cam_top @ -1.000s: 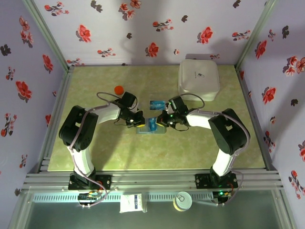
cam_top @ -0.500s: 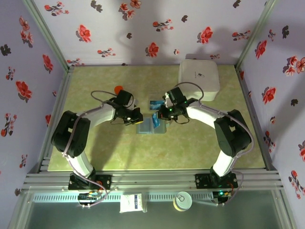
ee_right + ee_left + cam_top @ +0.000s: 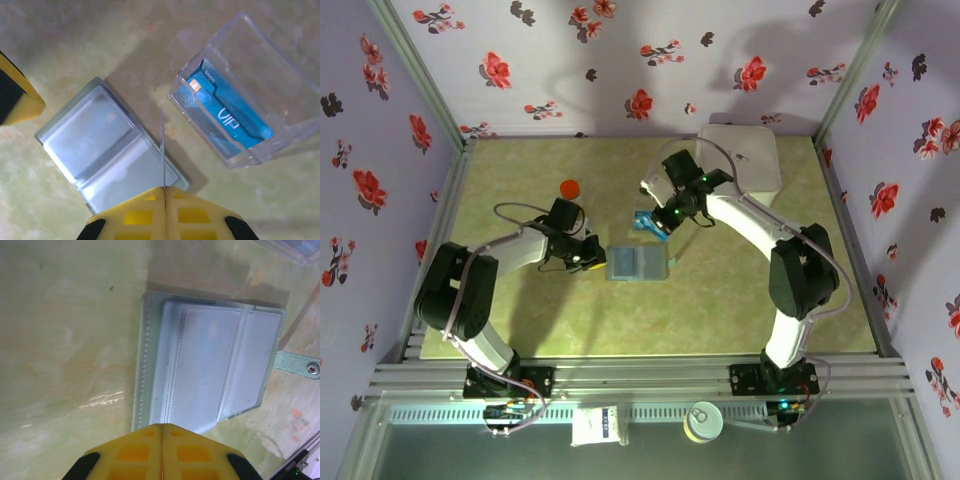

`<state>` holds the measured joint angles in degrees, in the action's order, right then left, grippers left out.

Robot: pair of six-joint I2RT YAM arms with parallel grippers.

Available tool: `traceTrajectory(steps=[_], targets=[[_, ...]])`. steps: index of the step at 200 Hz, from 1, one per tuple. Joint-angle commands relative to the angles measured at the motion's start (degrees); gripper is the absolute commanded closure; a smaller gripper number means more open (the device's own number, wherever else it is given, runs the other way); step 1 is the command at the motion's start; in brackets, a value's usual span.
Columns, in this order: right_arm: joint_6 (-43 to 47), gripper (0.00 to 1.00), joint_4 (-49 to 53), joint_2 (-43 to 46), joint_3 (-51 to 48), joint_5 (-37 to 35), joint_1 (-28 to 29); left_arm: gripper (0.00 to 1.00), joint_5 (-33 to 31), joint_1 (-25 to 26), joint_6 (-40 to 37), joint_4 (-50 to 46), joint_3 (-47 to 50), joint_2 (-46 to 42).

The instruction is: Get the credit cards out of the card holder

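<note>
The card holder [image 3: 637,262] lies open and flat at mid-table, clear sleeves facing up. The left gripper [image 3: 161,428] sits pinched shut at its left edge. The right gripper [image 3: 164,190], closed, grips what seems a thin card [image 3: 162,150] seen edge-on, beside a clear box [image 3: 245,45] holding a blue card [image 3: 227,117].

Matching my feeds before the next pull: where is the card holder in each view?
Top external: card holder, lying open, mid-picture.
Left wrist: card holder right of centre.
Right wrist: card holder lower left.
Shared landmark: clear plastic box holding a blue VIP card, beside the holder; apparently its corner shows at the left wrist picture's top right.
</note>
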<state>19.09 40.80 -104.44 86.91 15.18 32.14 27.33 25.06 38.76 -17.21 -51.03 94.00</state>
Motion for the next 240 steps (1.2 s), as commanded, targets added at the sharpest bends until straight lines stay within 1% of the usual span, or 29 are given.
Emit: traceTrajectory(steps=[1,27,53,96,115,183,211,240], targets=[[17.16,1.00,6.92,-2.51,4.88,-4.51,-0.06,0.93,-0.40,-0.56,-0.75,-0.44,1.51,-2.62],[24.03,1.00,12.67,-6.69,12.76,-6.29,-0.24,0.94,-0.29,-0.96,-0.80,-0.54,2.15,-2.92],[28.73,1.00,19.03,-11.65,21.60,-4.96,-0.32,0.94,-0.20,-1.05,-0.31,-0.03,2.12,-2.89],[32.52,1.00,26.28,-19.99,35.03,-2.48,-1.07,0.94,-0.25,-1.47,-0.49,-0.53,1.36,-3.20],[33.03,1.00,27.62,-22.95,39.28,-2.39,-1.46,0.94,-0.39,-2.09,-0.97,-0.36,1.32,-2.88],[34.68,1.00,28.31,-29.83,47.45,-2.02,-2.15,0.94,0.52,-2.71,-1.00,0.57,0.03,-0.37],[34.78,1.00,27.41,-31.57,48.69,-1.79,-2.35,0.94,1.05,-2.73,-1.56,0.13,-1.48,0.83],[34.68,1.00,28.82,-32.86,48.64,-1.15,-2.35,0.94,1.06,-2.98,-1.80,-0.04,-2.46,1.62]])
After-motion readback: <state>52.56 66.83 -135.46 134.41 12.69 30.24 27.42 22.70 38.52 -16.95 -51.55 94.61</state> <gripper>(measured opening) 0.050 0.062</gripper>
